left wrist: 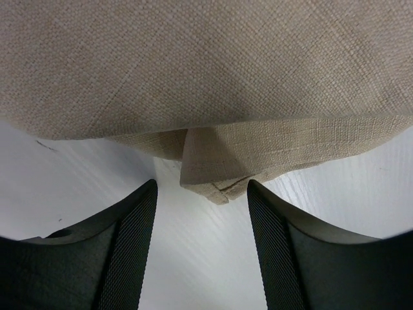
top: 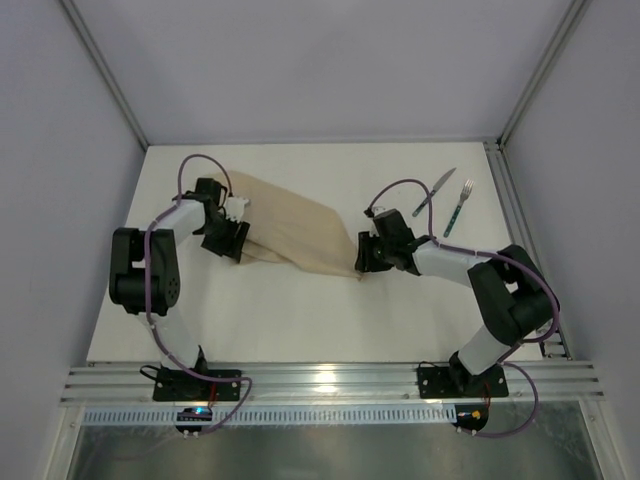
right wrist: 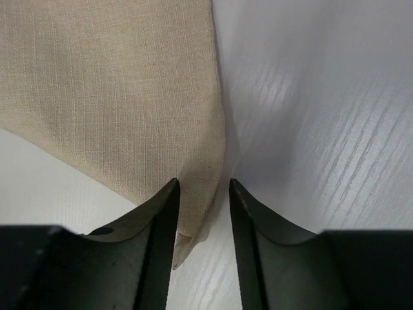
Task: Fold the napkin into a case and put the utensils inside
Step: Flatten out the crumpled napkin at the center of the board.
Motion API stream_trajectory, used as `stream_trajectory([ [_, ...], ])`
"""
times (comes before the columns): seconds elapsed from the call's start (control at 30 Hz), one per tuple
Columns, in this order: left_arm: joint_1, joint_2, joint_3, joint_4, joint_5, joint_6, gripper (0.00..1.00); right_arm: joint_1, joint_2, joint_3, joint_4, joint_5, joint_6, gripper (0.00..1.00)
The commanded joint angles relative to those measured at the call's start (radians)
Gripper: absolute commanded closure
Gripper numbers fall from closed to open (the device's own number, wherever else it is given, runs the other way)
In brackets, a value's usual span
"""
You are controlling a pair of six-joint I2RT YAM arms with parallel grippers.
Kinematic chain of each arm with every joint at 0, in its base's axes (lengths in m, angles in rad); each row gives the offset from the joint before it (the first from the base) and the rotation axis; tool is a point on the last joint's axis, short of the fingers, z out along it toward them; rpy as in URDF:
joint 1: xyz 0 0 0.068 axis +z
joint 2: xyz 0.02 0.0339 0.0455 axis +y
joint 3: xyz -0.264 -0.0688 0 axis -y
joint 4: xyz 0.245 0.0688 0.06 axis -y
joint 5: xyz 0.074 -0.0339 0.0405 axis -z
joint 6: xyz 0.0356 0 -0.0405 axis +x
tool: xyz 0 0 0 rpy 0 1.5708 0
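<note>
The left tool (left wrist: 201,190) is spread, with a folded corner of the napkin (top: 300,235) just ahead between its fingertips. The napkin lies mid-surface (top: 300,320). The right tool (right wrist: 202,187), narrowly parted, straddles its near-right corner. The knife (top: 433,193) and fork (top: 458,207) lie far right.

I see the napkin (top: 295,235), a plain beige-tan cloth, doubled over on itself and lying as a slanted band between my two grippers. One folded corner sits just ahead of the left gripper (left wrist: 202,186), between its parted fingers. The opposite corner runs in between the right gripper's (right wrist: 203,187) fingers. The knife (top: 433,193) and fork (top: 459,207), silvery with teal handles, lie side by side beyond the right gripper, apart from the cloth.
</note>
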Motion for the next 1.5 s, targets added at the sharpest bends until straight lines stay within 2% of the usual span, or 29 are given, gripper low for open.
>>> stream_trajectory([
  [0.0,0.014,0.034,0.003,0.033,0.033,-0.011,0.40,0.002,0.013,-0.008,-0.034,-0.019,0.005,0.62],
  [0.03,0.015,0.037,0.005,0.027,0.042,-0.013,0.42,0.002,0.010,-0.008,-0.034,-0.022,0.006,0.65],
  [0.07,0.014,0.040,0.003,0.023,0.056,-0.011,0.45,0.001,0.002,-0.007,-0.035,-0.025,0.006,0.74],
  [0.17,0.015,0.050,0.001,0.013,0.091,-0.005,0.60,0.001,-0.010,-0.001,-0.037,-0.030,0.003,0.87],
  [0.2,0.015,0.054,0.001,0.007,0.105,-0.002,0.71,-0.001,-0.015,0.004,-0.043,-0.033,0.000,0.96],
  [0.27,0.014,0.061,0.003,-0.001,0.124,-0.002,0.95,-0.009,-0.024,0.027,-0.055,-0.042,-0.009,0.96],
  [0.3,0.015,0.061,0.003,-0.003,0.143,-0.004,1.00,-0.013,-0.039,0.038,-0.071,-0.046,-0.014,0.96],
  [0.43,0.041,0.037,0.003,0.003,0.188,-0.020,1.00,-0.051,-0.105,0.100,-0.094,-0.091,-0.032,0.96],
  [0.6,0.139,-0.119,0.044,-0.045,0.180,-0.033,1.00,-0.073,-0.200,0.208,-0.190,-0.116,-0.093,0.96],
  [0.83,0.170,-0.397,0.296,-0.324,0.044,0.123,1.00,-0.094,-0.401,0.455,-0.330,-0.096,-0.175,0.96],
  [1.0,0.170,-0.560,0.561,-0.483,-0.056,0.183,1.00,-0.093,-0.584,0.590,-0.405,-0.115,-0.204,0.96],
  [1.23,0.170,-0.589,0.984,-0.702,-0.166,0.214,1.00,-0.094,-0.762,0.667,-0.459,-0.134,-0.181,0.96],
  [1.33,0.170,-0.572,1.078,-0.728,-0.183,0.222,1.00,-0.093,-0.774,0.665,-0.440,-0.151,-0.146,0.96],
  [1.47,0.170,-0.542,1.046,-0.667,-0.169,0.213,1.00,-0.098,-0.702,0.680,-0.388,-0.123,-0.142,0.96],
])
